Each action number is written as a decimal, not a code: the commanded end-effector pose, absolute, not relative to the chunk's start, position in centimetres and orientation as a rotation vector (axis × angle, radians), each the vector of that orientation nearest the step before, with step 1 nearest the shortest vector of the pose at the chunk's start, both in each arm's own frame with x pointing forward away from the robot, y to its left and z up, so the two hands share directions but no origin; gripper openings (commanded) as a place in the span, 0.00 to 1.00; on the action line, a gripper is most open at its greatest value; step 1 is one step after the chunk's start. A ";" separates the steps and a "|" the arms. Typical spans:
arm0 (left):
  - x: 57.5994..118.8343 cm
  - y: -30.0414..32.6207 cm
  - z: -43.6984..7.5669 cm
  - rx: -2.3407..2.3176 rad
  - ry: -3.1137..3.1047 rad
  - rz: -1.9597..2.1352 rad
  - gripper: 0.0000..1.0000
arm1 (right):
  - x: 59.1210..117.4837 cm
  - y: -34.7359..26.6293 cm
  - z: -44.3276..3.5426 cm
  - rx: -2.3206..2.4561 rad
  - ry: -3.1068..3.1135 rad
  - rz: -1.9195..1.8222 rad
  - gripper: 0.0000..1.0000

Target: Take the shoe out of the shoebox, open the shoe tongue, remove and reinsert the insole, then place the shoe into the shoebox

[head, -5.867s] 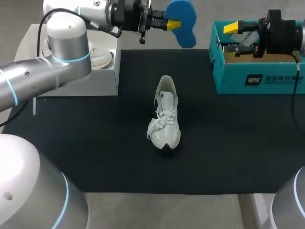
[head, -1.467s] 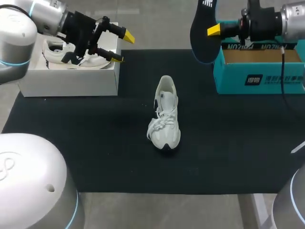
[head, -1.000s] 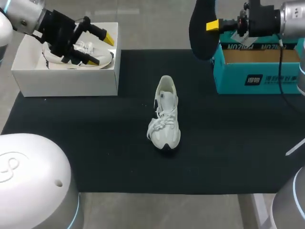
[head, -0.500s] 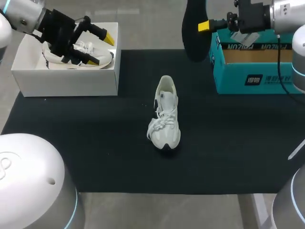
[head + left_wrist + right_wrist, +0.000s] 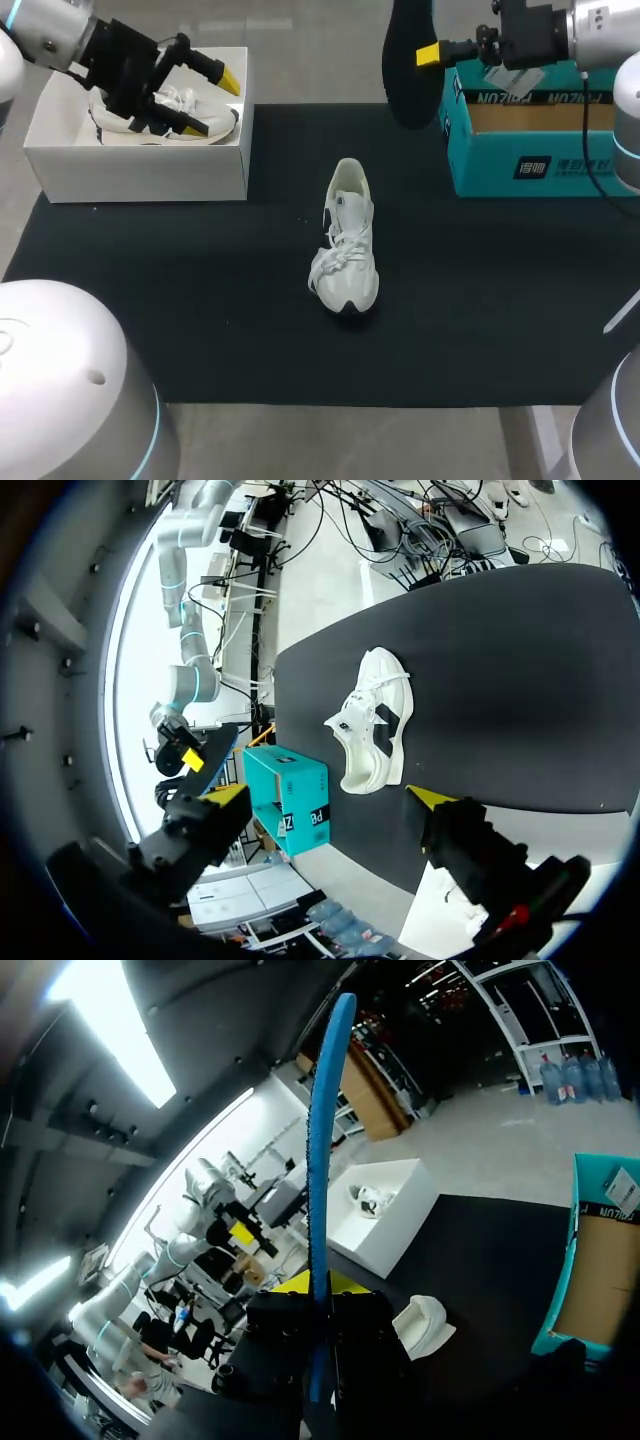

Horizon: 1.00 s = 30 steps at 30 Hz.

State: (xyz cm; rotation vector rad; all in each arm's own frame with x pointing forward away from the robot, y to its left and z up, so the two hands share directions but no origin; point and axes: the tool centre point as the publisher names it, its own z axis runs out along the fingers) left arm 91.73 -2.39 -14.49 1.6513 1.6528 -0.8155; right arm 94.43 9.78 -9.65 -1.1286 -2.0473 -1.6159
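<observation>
Holding the insole [image 5: 404, 70] clamped edge-on in my right gripper [image 5: 432, 54], upper middle of frame, just left of the teal shoebox [image 5: 540, 165]. Shoe [image 5: 346, 240] sits mid-frame on the mat [image 5: 200, 300], heel toward the top. Left gripper [image 5: 222, 103] hangs spread, empty, over the white box [image 5: 140, 172], upper left. Step: reinsertion, I judge. Next needs the insole lowered toe-first into the collar.

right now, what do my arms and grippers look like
The left arm and right arm are rounded silver-grey links with light-blue rings. The left gripper and right gripper have black bodies and yellow tips. A black cable hangs off the right arm.
</observation>
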 end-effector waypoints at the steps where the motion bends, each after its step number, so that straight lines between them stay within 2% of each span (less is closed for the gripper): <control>1: 91.6 -2.3 -14.5 1.653 1.654 -0.811 1.00 | 94.4 9.9 -9.7 -1.131 -2.048 -1.615 0.00; 19: 91.6 -2.3 -14.5 1.653 1.654 -0.811 1.00 | 98.4 13.7 -18.3 -1.159 -2.122 -1.873 0.00; 30: 91.6 -2.3 -14.5 1.653 1.654 -0.811 1.00 | 98.4 13.8 -18.5 -1.168 -2.092 -1.845 0.00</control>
